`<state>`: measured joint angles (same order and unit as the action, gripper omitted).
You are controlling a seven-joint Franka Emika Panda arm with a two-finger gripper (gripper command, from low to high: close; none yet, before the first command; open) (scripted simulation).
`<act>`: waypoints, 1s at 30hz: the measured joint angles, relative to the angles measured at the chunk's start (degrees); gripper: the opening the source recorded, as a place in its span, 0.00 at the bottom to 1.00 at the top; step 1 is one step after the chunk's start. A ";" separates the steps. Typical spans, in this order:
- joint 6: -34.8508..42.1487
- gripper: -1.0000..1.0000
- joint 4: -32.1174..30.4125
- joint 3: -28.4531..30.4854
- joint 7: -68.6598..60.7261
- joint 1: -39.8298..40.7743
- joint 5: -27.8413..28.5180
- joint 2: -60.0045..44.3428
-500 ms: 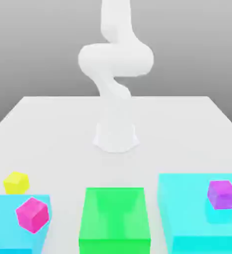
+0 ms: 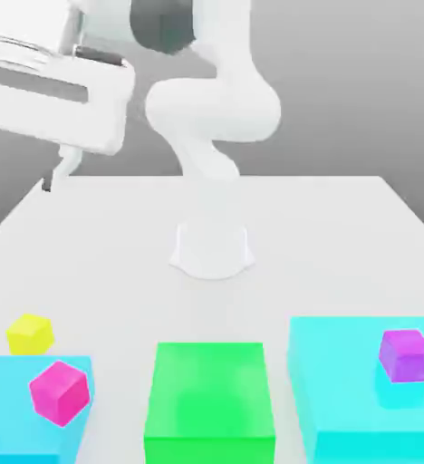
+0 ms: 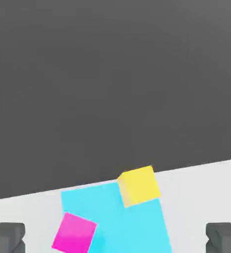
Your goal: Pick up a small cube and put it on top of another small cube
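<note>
White arm (image 2: 211, 100) newly overhead, tool (image 3: 115, 237) open.

The lower frame edge crops the green block (image 2: 210, 403) and both cyan blocks (image 2: 370, 390).

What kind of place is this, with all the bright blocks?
Probably a computer-made practice world, not a real room. A plain white table sits against empty grey, and a smooth white robot arm stands on it. The yellow cube, magenta cube and green block are flat, toy-like colours.
</note>
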<state>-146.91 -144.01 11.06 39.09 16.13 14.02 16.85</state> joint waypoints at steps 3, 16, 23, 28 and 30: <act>-2.81 0.50 -2.14 3.12 -3.05 1.95 -0.27 -4.86; -16.56 0.50 -9.52 4.19 -30.45 14.23 -23.66 -27.04; -22.91 0.00 -7.92 -2.37 -35.22 19.55 -29.70 -35.28; -22.25 0.00 -8.09 -2.06 -34.83 19.34 -29.25 -34.49; -19.48 0.00 -8.87 0.24 -32.64 17.70 -26.42 -30.88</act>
<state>-166.39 -152.88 11.30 6.45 33.83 -12.40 -14.03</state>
